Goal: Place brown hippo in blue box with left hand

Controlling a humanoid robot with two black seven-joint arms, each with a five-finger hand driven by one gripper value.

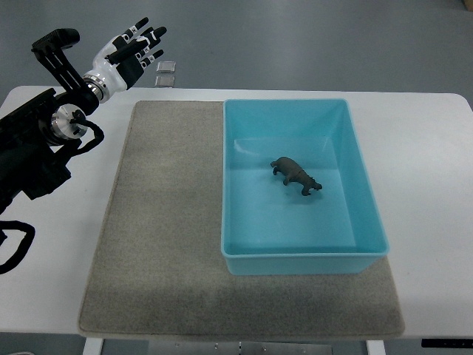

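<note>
So the brown hippo point(296, 177) is sitting inside the blue box point(360, 185), roughly mid-floor and a bit toward the far side, standing on its legs with its head pointing to the right and slightly toward the near wall. It's a small matte figure, dark brown, chunky body, and it isn't touching any of the walls.

The box is a smooth glossy plastic tub, rectangular with rounded corners and sloped sides, a thin rim all round. It rests on a grey mat point(162, 244) that looks like felt or short carpet, fuzzy texture, square-cut edges. The box takes up the right half of the mat, so the left half is bare. The mat lies on a white bench point(429, 222) with rounded corners and wide free strips on both sides.

The left hand point(134, 50) is up at the far left corner, past the bench edge, well apart from the box. Its fingers are spread and straight, holding nothing: white shell, black finger segments, black arm behind it.

Two small flat squares point(165, 72) lie on the floor beyond the bench.
</note>
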